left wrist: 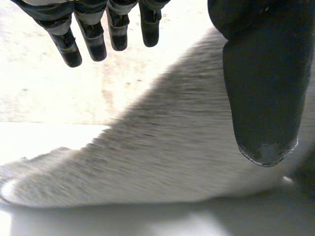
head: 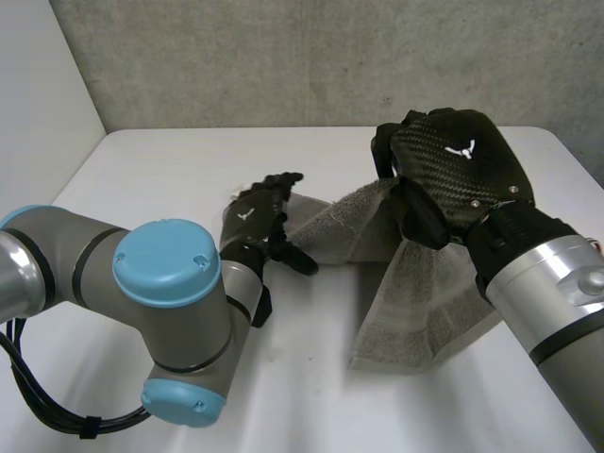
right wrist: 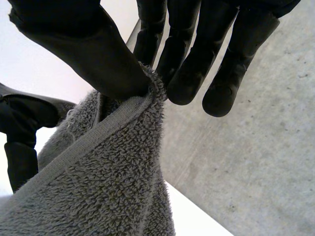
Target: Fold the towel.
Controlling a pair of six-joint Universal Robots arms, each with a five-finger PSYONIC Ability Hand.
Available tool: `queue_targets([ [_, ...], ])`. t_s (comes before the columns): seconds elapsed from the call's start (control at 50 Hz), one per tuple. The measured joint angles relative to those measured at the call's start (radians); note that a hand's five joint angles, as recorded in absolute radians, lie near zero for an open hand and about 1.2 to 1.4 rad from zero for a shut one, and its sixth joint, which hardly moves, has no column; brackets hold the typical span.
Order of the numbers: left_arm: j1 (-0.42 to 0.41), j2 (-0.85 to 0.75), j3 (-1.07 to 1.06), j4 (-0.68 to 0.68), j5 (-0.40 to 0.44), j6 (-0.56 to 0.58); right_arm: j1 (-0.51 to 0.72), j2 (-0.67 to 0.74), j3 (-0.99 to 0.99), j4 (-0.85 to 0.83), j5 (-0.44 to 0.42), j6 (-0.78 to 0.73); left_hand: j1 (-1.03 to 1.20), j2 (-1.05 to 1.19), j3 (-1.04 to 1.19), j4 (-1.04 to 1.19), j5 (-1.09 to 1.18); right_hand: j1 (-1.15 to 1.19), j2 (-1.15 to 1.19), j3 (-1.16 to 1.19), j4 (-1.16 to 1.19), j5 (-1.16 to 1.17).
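You are working with a grey terry towel (head: 415, 293), so expect something light, limp and a little grippy: it sags wherever it is not held, it cannot be pushed into shape, and its thick pile will bunch rather than slide cleanly over the white tabletop (head: 170, 160). In the head view it lies right of centre. Part of it is draped down onto the tabletop at lower right, and the rest is drawn up into a slack ridge that runs toward the middle of the frame. The woven hem (right wrist: 98, 135) looks like the best place to take hold, near a corner, since the flat band gives a firmer bite than the loose pile. Your right hand (head: 458, 170), at the upper right of the head view, is doing just that. Its wrist view shows the thumb (right wrist: 98, 59) pressed against the fingers (right wrist: 187, 73) with the hemmed edge pinched between them and the cloth hanging below. Your left hand (head: 257, 215), left of centre, is released, with straight fingers (left wrist: 93, 44) spread above the towel's low end and the thumb (left wrist: 263, 88) standing apart beside the cloth. You cannot tell whether it actually touches the towel.
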Motion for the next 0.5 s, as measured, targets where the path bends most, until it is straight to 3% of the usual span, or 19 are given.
queue_targets([
  [0.1, 0.036, -0.019, 0.005, 0.029, -0.03, 0.047, -0.006, -0.025, 0.006, 0.002, -0.001, -0.001, 0.096, 0.086, 0.087, 0.088, 0.072, 0.0, 0.0, 0.0, 0.0, 0.0],
  [0.26, 0.07, -0.049, 0.007, 0.083, -0.023, 0.112, -0.008, -0.05, 0.015, 0.002, -0.001, 0.0, 0.882, 0.884, 0.883, 0.885, 0.86, 0.0, 0.0, 0.0, 0.0, 0.0],
  [0.5, 0.176, -0.008, -0.004, 0.081, 0.051, 0.13, -0.01, -0.073, 0.017, 0.001, -0.003, 0.0, 1.004, 1.029, 1.029, 1.03, 0.991, 0.0, 0.016, 0.0, 0.004, 0.0],
])
